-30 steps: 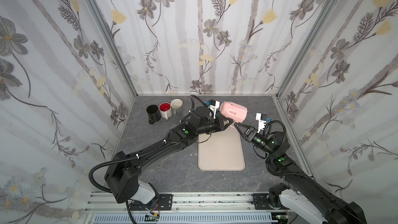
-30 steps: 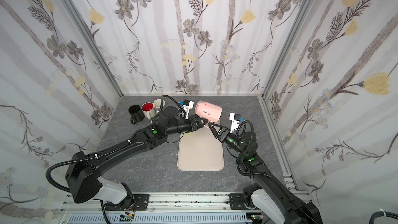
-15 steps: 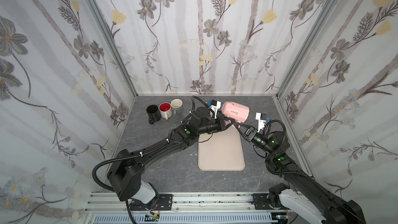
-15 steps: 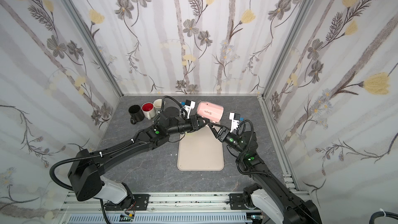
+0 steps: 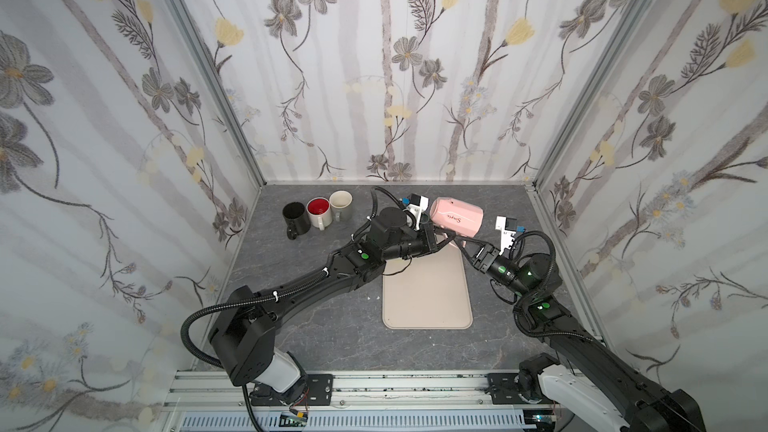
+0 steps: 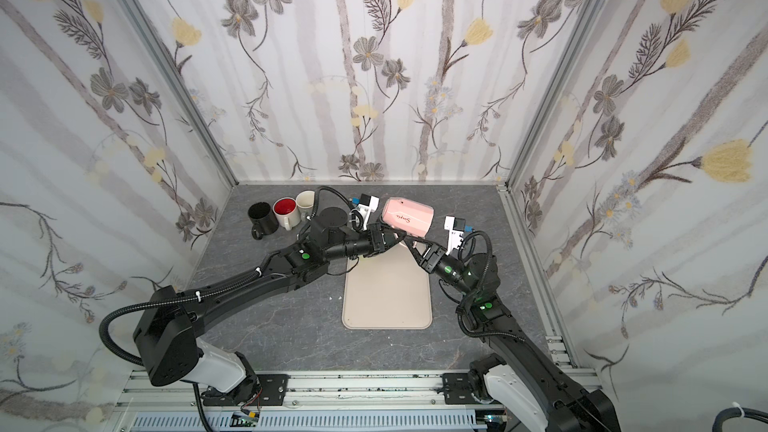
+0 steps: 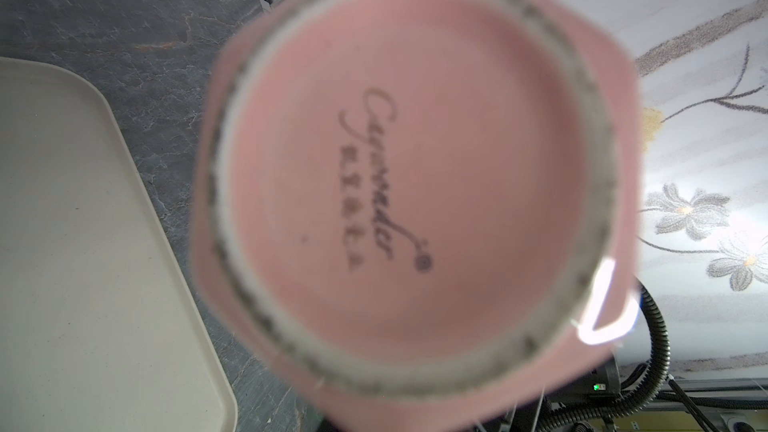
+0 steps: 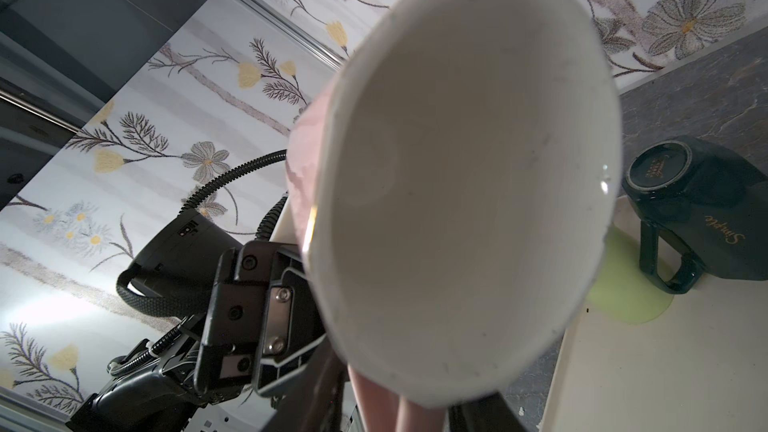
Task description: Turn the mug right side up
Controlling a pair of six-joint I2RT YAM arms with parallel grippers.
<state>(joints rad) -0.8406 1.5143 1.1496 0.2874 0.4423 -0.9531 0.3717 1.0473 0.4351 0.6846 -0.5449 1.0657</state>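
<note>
My left end effector (image 5: 435, 238) holds the sideways pink mug (image 5: 457, 218); right end effector (image 5: 465, 246) adjacent, grip unclear; three mugs (image 5: 319, 211) nearby.

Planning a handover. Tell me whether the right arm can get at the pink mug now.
Probably yes: the left gripper holds the pink mug sideways in the air, mouth toward the right gripper, with nothing between them.

Pink mug (image 6: 409, 218) is held sideways by the left gripper (image 6: 394, 238) above the far end of the beige mat (image 6: 386, 297).
</note>
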